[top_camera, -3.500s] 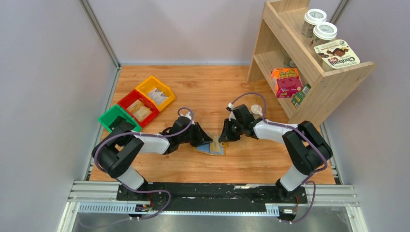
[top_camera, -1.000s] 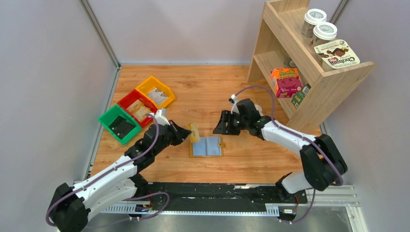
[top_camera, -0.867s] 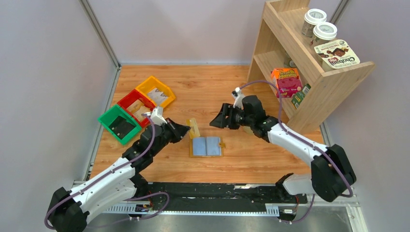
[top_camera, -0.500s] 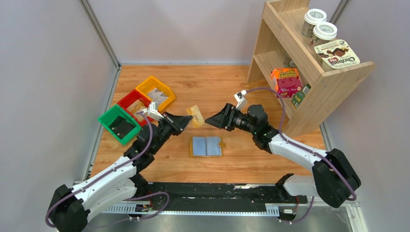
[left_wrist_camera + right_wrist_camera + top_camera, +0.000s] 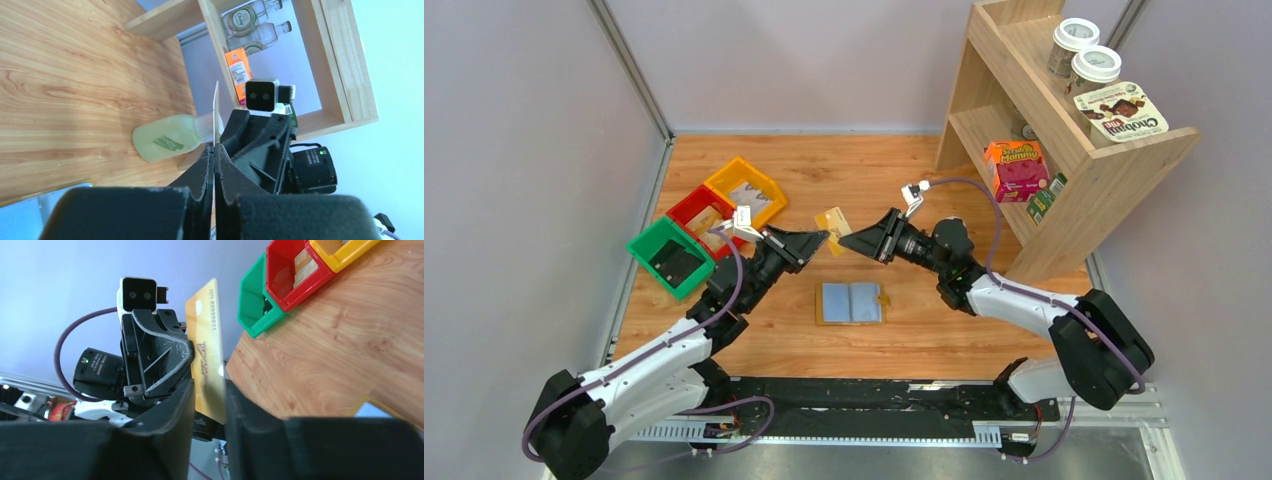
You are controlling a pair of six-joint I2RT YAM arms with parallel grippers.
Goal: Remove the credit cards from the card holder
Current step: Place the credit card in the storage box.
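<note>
The mustard-yellow card holder (image 5: pixel 852 302) lies open and flat on the wooden table, with pale blue-grey credit cards showing in both halves. Above and behind it, my left gripper (image 5: pixel 822 238) is shut on the lower edge of a gold credit card (image 5: pixel 832 218), held up in the air. In the left wrist view that card (image 5: pixel 216 107) is edge-on, pinched in the left gripper (image 5: pixel 215 147). My right gripper (image 5: pixel 844 243) faces the left one. In the right wrist view the right gripper (image 5: pixel 209 385) is open, its fingers on either side of the gold card (image 5: pixel 205 325).
Green (image 5: pixel 669 258), red (image 5: pixel 709 222) and yellow (image 5: pixel 746 190) bins with tan packets sit at the left. A wooden shelf (image 5: pixel 1064 130) with cartons and cups stands at the right. A pale green bottle (image 5: pixel 167 142) stands near its foot.
My left gripper has lifted the gold card up and back, away from the card holder. The right gripper has swung round to face it, and its jaws now stand around the card.
</note>
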